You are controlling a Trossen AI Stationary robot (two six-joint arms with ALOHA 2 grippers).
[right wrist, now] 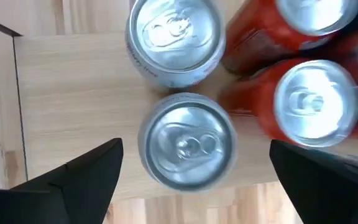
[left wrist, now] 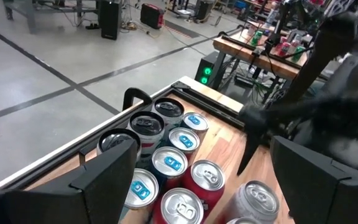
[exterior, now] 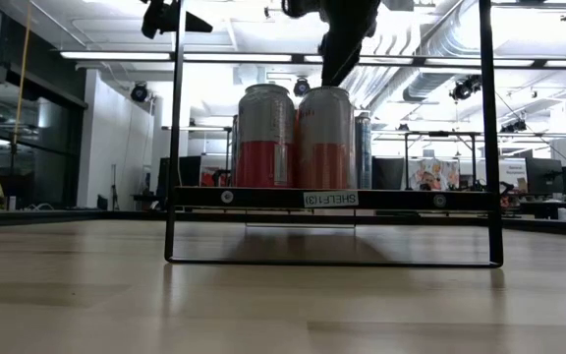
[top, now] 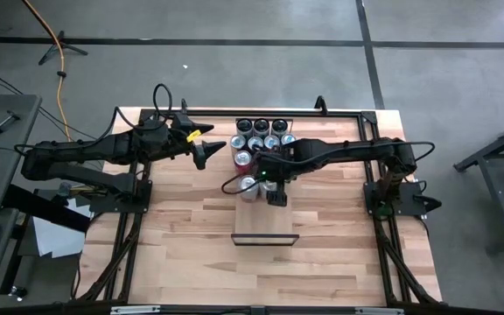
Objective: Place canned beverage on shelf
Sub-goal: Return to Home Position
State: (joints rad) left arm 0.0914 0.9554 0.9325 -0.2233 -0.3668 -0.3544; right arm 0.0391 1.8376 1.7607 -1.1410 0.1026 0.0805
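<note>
The shelf (right wrist: pixel 73 93) is a pale plank with a thin dark frame (exterior: pixel 263 198); it stands on the tabletop in the middle (top: pixel 265 219). Two silver cans stand upright on the plank, one (right wrist: pixel 186 142) close to the plank's edge and one (right wrist: pixel 174 36) beside it; both show in the low view (exterior: pixel 324 138) (exterior: pixel 266 138). My right gripper (right wrist: pixel 196 144) hangs open above the first can, pointing down, a finger off each side of it without touching (top: pixel 274 188). My left gripper (left wrist: pixel 197 180) is open and holds nothing, raised beside the group of cans (top: pixel 208 153).
Several more cans (top: pixel 261 131) stand packed at the table's far middle, blue-tabbed and dark ones (left wrist: pixel 166 140). Red cans (right wrist: pixel 303 93) stand on the shelf. A dark metal frame (top: pixel 357 112) runs round the table. The near half of the tabletop (top: pixel 261 280) is bare wood.
</note>
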